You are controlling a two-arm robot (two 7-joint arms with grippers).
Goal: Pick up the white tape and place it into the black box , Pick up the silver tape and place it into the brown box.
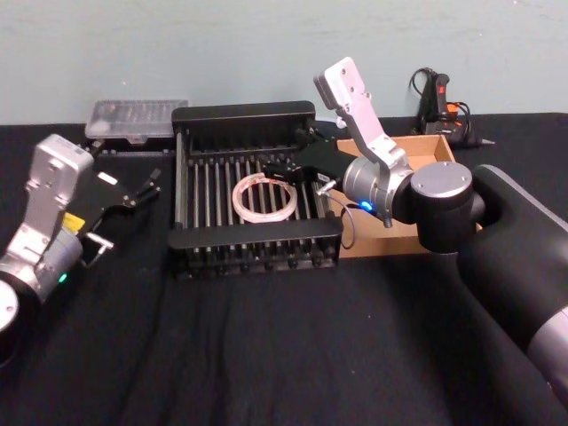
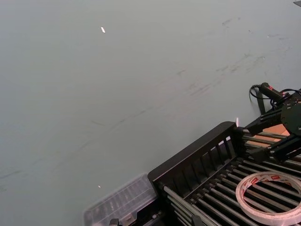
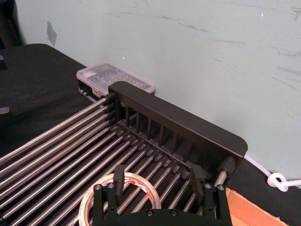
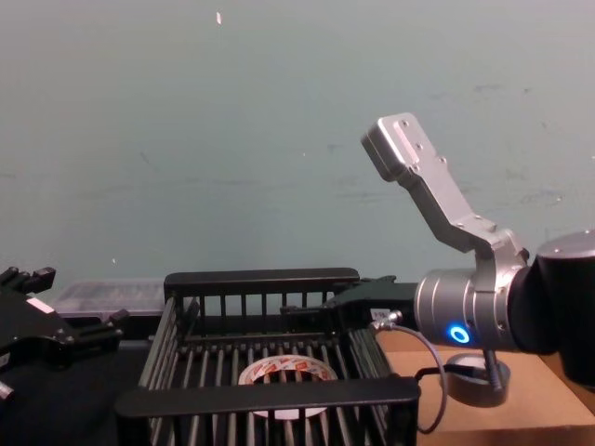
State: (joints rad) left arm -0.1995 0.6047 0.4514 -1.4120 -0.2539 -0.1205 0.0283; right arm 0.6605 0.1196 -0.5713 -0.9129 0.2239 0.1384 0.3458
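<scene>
The white tape (image 1: pixel 238 201) (image 3: pixel 87 207) lies flat on the barred floor of the black box (image 1: pixel 244 113) (image 4: pixel 260 277), with red marks on its inner ring. My right gripper (image 1: pixel 286 169) (image 3: pixel 156 172) hangs open inside the crate's right half, just above the tape's far edge, holding nothing. The brown box (image 1: pixel 439 146) (image 4: pixel 544 395) stands right of the crate, mostly hidden by my right arm. A grey roll-like shape (image 4: pixel 472 383), possibly the silver tape, sits on the cardboard under my right wrist. My left gripper (image 1: pixel 138 188) rests open to the left of the crate.
A clear plastic case (image 1: pixel 138 118) (image 3: pixel 115 80) lies behind the crate's back left corner. A black and orange tool (image 1: pixel 444 98) sits by the wall behind the cardboard tray. A white cord (image 3: pixel 277 181) loops near the crate's far corner. Black cloth covers the table.
</scene>
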